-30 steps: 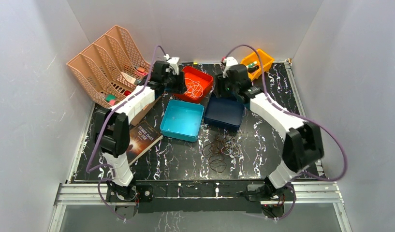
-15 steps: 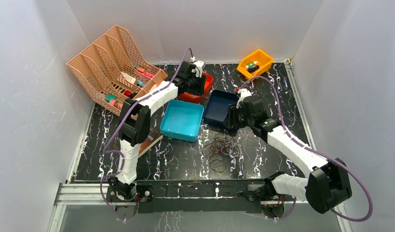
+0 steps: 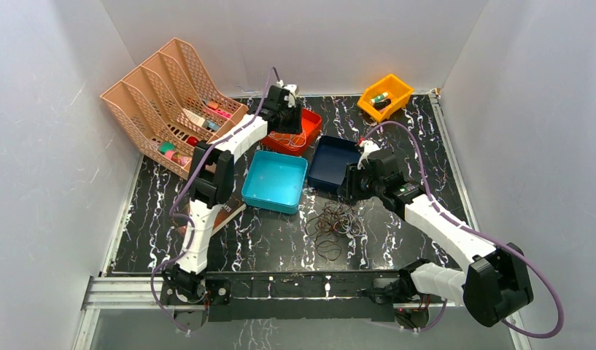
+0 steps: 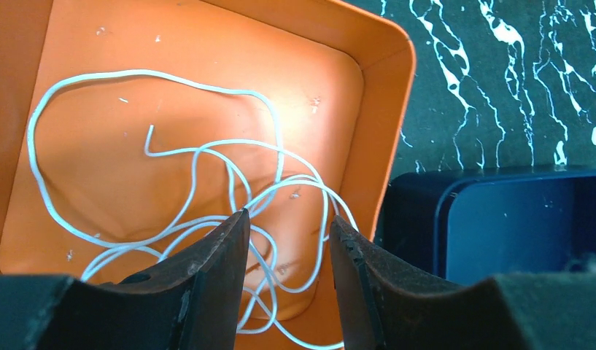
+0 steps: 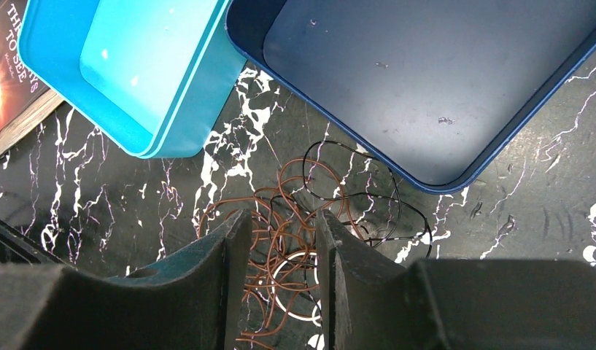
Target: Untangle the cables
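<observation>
Your right tool (image 5: 280, 219) has swung in from the far side and now hangs released, empty, over the brown-black tangle (image 5: 295, 197) on the tabletop (image 5: 171, 189). Your left tool (image 4: 287, 219), also released, stays above the white cable (image 4: 207, 144) in the red tray (image 4: 368, 65). Tangle likely next.

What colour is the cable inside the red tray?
White. The cable in the tray shows best in the left wrist view.
</observation>
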Controlling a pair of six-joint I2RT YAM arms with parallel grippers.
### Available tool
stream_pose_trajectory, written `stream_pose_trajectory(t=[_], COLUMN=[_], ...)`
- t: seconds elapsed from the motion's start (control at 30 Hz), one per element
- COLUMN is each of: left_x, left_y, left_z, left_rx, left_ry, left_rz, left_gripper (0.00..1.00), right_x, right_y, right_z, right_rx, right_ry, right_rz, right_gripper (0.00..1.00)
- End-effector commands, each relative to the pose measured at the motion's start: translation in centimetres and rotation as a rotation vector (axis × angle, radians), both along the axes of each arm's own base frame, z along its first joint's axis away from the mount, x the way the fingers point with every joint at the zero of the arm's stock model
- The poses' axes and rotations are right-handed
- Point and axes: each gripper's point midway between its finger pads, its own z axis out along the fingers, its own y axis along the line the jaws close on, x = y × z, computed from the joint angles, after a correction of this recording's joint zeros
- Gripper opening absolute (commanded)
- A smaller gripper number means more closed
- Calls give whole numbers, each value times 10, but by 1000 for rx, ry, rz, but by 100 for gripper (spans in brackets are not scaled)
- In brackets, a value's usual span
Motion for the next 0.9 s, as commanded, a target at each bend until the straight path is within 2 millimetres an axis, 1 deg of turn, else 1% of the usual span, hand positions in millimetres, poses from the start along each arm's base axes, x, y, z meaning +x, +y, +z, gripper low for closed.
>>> stream_pose_trajectory(t=[0.0,0.3,0.43,0.53,0.7,0.8,0.87], left_x=[7,11,13,18,28,32,32], left_y=[1,-3,-2,9,34,43,44], left_z=[15,-12,-19,-22,-22,-20,-17], left_rx=[-38,-31,-24,6,40,40,34], left_ry=[5,41,47,43,37,35,32], left_rz=[-5,-41,-42,0,81,101,98], left_gripper=[43,46,46,40,24,22,25], right_x=[0,-1,-2,-4,-5,-4,-4], right_y=[5,4,4,3,3,3,3], right_z=[12,11,10,9,9,10,11], right_rx=[34,34,32,33,37,39,40], right_ry=[-37,-34,-30,-26,-25,-28,-28], right_rz=[17,17,16,16,13,13,12], right_gripper=[46,46,46,46,46,46,46])
